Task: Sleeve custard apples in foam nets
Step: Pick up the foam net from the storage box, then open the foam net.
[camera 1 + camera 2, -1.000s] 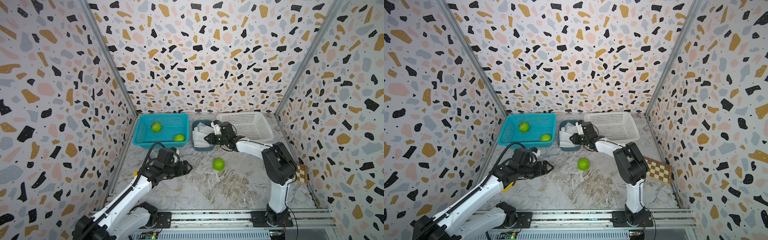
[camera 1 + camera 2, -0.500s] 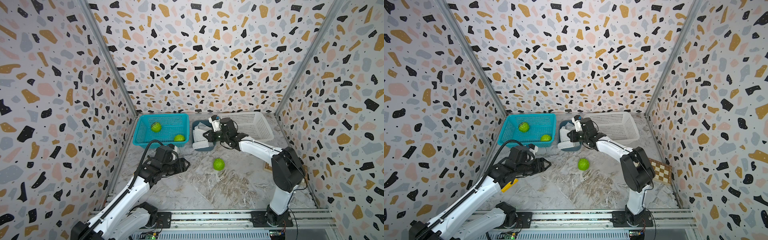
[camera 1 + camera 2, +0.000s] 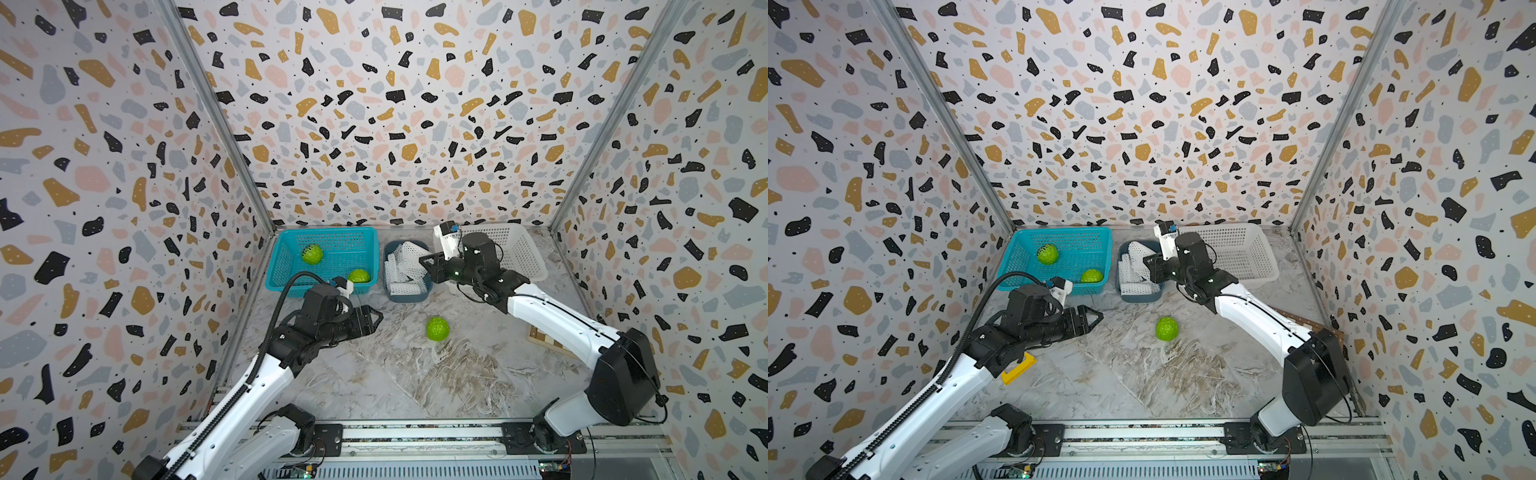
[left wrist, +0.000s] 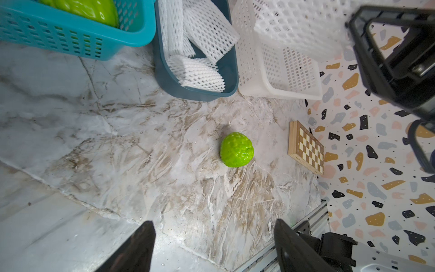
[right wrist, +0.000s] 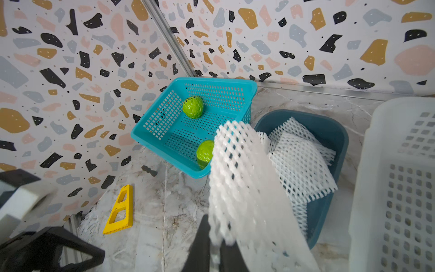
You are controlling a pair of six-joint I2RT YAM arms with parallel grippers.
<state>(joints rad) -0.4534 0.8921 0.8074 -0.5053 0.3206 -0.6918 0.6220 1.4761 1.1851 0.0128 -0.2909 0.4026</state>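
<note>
The right hand pinched a soft, floppy-looking foam net by one end, and the left hand was open, empty.

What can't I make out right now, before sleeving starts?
- Right gripper: tips blurred, covered by the held foam net, right wrist view.
- Spare foam nets in the grey tray: overlapping, count unclear, both top views.
- One custard apple: cut off by the edge, left wrist view.

Marbled desk: teal basket, dark blue bin and white basket line the back; a custard apple, chessboard and yellow plastic piece lie loose.
</note>
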